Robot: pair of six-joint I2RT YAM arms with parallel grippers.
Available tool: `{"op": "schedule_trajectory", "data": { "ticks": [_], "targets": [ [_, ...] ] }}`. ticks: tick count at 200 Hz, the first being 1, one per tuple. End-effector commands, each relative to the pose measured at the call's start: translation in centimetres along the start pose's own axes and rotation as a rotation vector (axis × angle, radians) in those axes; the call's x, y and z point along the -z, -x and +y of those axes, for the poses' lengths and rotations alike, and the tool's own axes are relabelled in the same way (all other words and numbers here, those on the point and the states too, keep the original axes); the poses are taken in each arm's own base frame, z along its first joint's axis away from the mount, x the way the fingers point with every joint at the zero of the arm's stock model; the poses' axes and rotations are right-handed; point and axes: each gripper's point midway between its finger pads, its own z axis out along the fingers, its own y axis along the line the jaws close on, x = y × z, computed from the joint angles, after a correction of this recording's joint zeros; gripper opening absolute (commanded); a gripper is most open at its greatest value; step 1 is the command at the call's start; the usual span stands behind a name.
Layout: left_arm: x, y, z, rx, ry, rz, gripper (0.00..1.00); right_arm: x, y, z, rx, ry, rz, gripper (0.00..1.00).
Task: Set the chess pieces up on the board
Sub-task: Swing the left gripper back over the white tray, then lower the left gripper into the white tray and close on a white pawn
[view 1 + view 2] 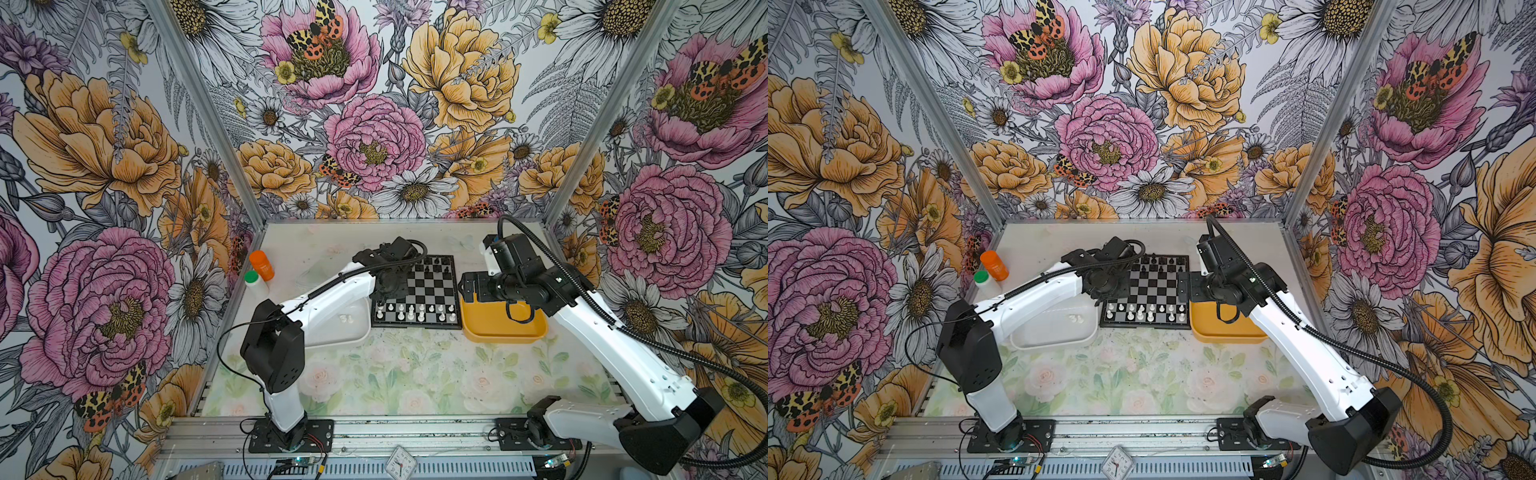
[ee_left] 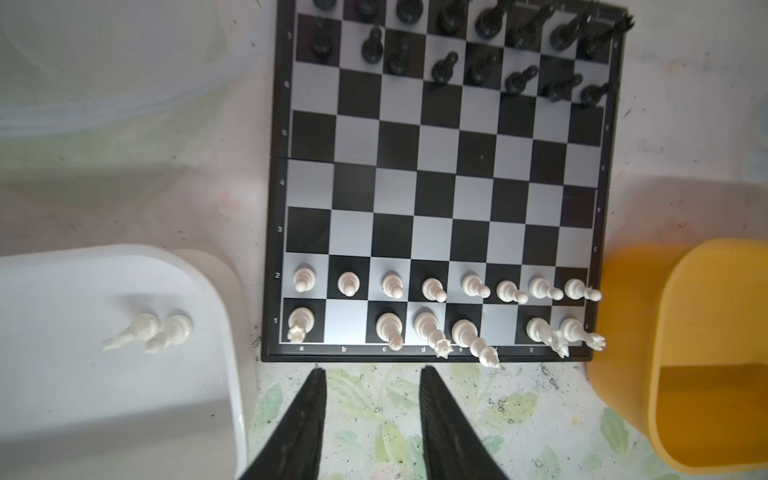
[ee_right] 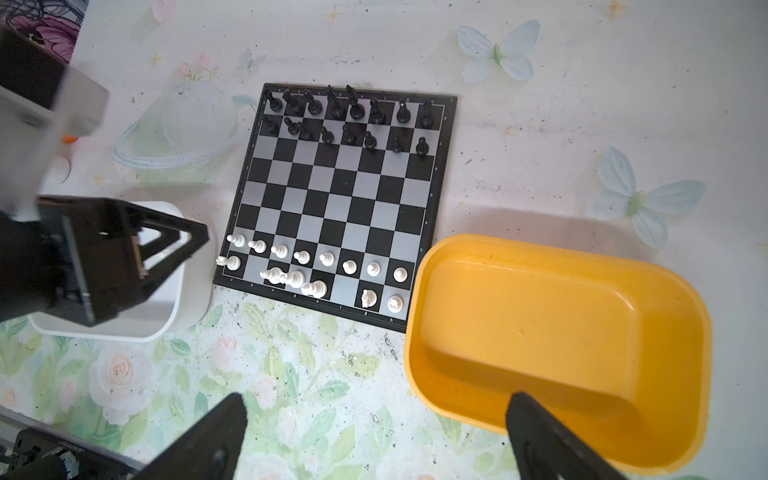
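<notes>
The board (image 1: pixel 415 291) (image 1: pixel 1152 291) (image 2: pixel 440 174) (image 3: pixel 340 199) lies mid-table. Black chess pieces (image 2: pixel 478 50) (image 3: pixel 349 120) fill its two far rows. White chess pieces (image 2: pixel 436 286) (image 3: pixel 316 266) fill the near pawn row. The nearest row has two bare squares. Two more white pieces (image 2: pixel 149 332) (image 1: pixel 346 319) lie in the white tray (image 2: pixel 62 395) (image 1: pixel 345 338). My left gripper (image 2: pixel 372 370) (image 1: pixel 385 294) hangs open and empty above the board's near left part. My right gripper (image 3: pixel 378 399) (image 1: pixel 471 287) is wide open and empty over the yellow tray's (image 3: pixel 561 324) (image 1: pixel 498 332) edge.
An orange bottle (image 1: pixel 262 265) and a green-capped white bottle (image 1: pixel 254 282) stand at the far left. A pattern printed on the tablecloth shows left of the board's far half. The yellow tray holds no pieces.
</notes>
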Motion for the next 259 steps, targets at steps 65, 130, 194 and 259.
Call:
{"op": "schedule_trajectory", "data": {
  "ticks": [65,130,194,259],
  "targets": [
    [0.8,-1.2,11.8,0.181,0.203,-0.005,0.39,-1.2,4.1,2.6,0.055,0.085,-0.039,1.00],
    [-1.3,-4.0,16.0,0.280,0.238,0.057,0.40,-2.4,5.5,4.0,0.057,0.124,-0.032,1.00],
    [-3.1,-4.1,15.6,0.321,0.181,0.095,0.40,-3.2,5.8,4.6,0.046,0.133,-0.026,1.00],
    [-4.4,-3.6,12.4,0.268,0.128,0.118,0.41,-3.5,5.5,4.3,0.038,0.114,-0.021,1.00]
  ]
}}
